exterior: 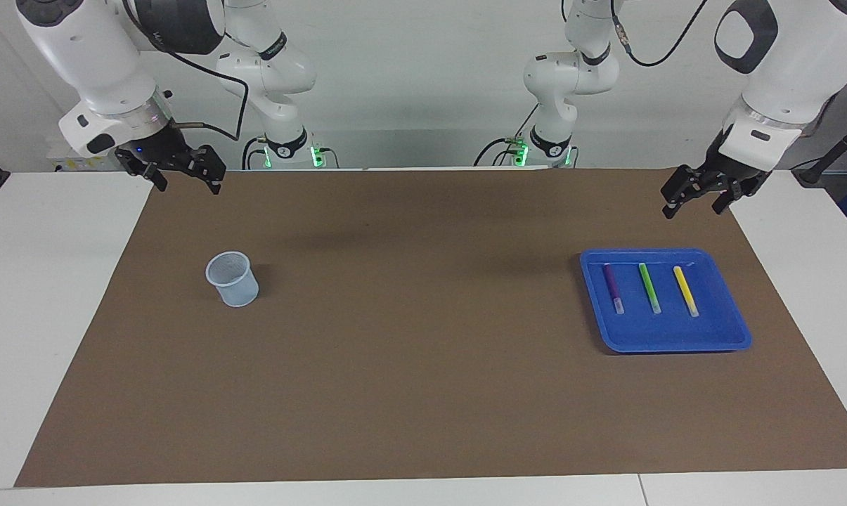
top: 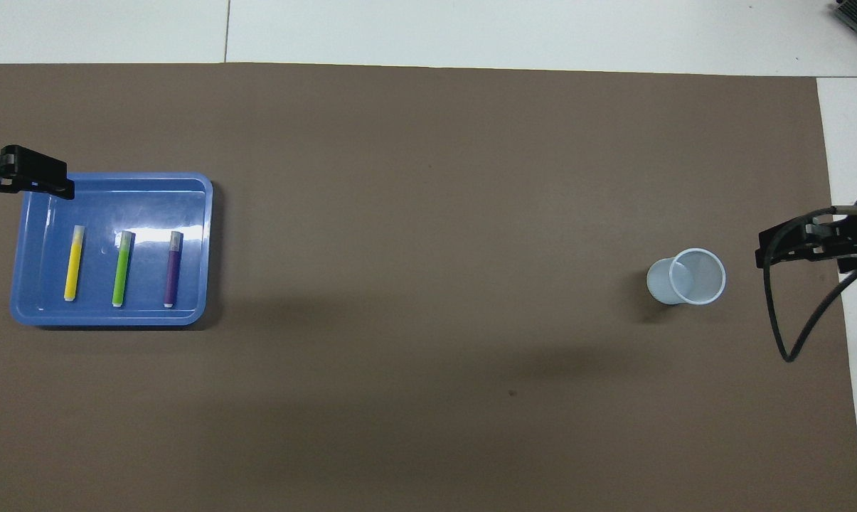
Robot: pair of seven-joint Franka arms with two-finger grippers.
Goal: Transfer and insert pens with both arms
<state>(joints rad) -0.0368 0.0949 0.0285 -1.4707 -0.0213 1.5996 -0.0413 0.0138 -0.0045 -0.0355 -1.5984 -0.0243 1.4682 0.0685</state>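
Three pens lie side by side in the blue tray (exterior: 736, 336) toward the left arm's end of the table — purple pen (exterior: 613, 287), green pen (exterior: 649, 287), yellow pen (exterior: 684, 290), none touching. The left gripper (exterior: 697, 198) hangs over the mat's edge by the tray's corner, fingers spread, holding nothing. The right gripper (exterior: 183, 178) hovers over the mat's edge at the right arm's end — also spread and empty. The pale cup (exterior: 233, 280) stands upright, well apart from the tray.

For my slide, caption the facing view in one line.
Both open grippers, left and right, raised; three pens in blue tray, cup empty.
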